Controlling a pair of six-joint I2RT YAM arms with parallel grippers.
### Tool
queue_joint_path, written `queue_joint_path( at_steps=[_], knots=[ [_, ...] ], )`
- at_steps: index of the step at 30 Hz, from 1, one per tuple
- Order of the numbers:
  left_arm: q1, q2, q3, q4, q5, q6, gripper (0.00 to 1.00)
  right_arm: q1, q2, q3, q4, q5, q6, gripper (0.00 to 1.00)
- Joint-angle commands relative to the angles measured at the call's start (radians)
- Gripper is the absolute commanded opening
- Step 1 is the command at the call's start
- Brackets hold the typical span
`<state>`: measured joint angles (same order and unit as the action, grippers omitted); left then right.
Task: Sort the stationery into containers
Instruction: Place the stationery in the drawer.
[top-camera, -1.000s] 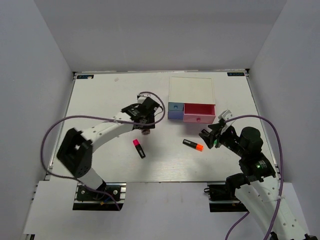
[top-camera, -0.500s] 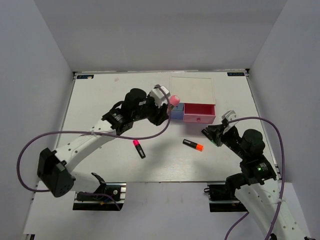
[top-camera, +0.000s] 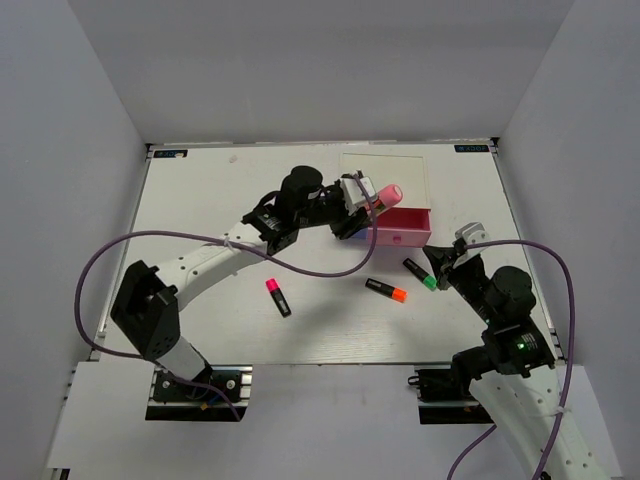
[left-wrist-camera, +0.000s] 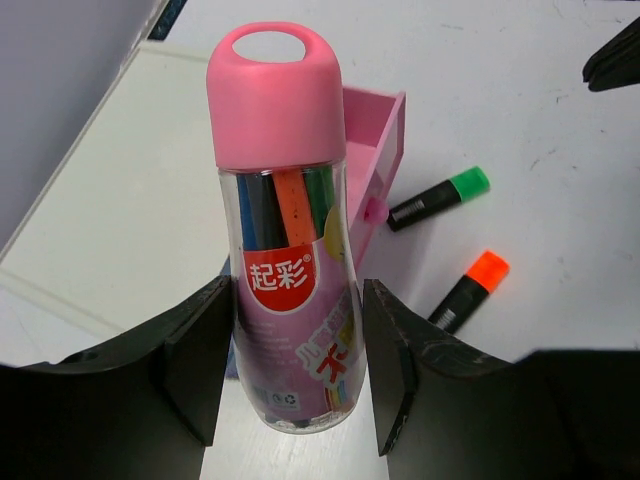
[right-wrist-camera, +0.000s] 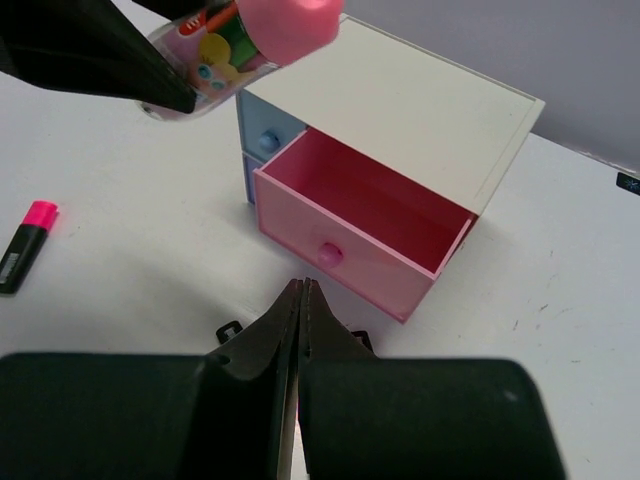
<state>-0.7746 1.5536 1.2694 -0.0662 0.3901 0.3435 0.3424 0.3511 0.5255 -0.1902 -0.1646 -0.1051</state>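
My left gripper (top-camera: 368, 200) is shut on a clear cylinder of pens with a pink cap (top-camera: 386, 195), holding it in the air over the left end of the open pink drawer (top-camera: 405, 228). In the left wrist view the cylinder (left-wrist-camera: 285, 200) stands between both fingers (left-wrist-camera: 200, 360), with the drawer (left-wrist-camera: 375, 150) below. A green-ended marker (top-camera: 420, 273), an orange-ended one (top-camera: 386, 290) and a pink-ended one (top-camera: 278, 297) lie on the table. My right gripper (right-wrist-camera: 302, 287) is shut and empty, pointing at the pink drawer (right-wrist-camera: 350, 240) from close by, just right of the green marker.
The white organiser (top-camera: 385, 180) stands at the back middle, with a blue drawer front (right-wrist-camera: 268, 132) shut left of the pink one. The left arm stretches across the table's middle. Walls close in the table on three sides.
The left arm has lifted the pink-capped cylinder higher and swung it right, up over the pink drawer. The right gripper has drawn back from the green marker and shut.
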Motion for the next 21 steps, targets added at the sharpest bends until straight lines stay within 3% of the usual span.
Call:
queue_joint_path(
  at_steps=[1, 8, 14, 16, 21],
  knots=[
    [-0.02, 0.034, 0.059, 0.129, 0.046, 0.037, 0.06, 0.001, -0.021, -0.002, 0.06, 0.037, -0.007, 0.0],
    [-0.054, 0.189, 0.162, 0.198, -0.014, 0.048, 0.09, 0.003, -0.041, -0.004, 0.064, 0.051, -0.005, 0.0],
    [-0.084, 0.287, 0.263, 0.145, -0.08, 0.097, 0.13, 0.009, -0.046, -0.005, 0.066, 0.056, -0.008, 0.0],
    [-0.084, 0.315, 0.284, 0.123, -0.105, 0.109, 0.17, 0.01, -0.047, -0.007, 0.063, 0.056, -0.008, 0.0],
    [-0.104, 0.324, 0.295, 0.114, -0.151, 0.129, 0.38, 0.009, -0.049, -0.007, 0.063, 0.051, -0.01, 0.0]
  ],
)
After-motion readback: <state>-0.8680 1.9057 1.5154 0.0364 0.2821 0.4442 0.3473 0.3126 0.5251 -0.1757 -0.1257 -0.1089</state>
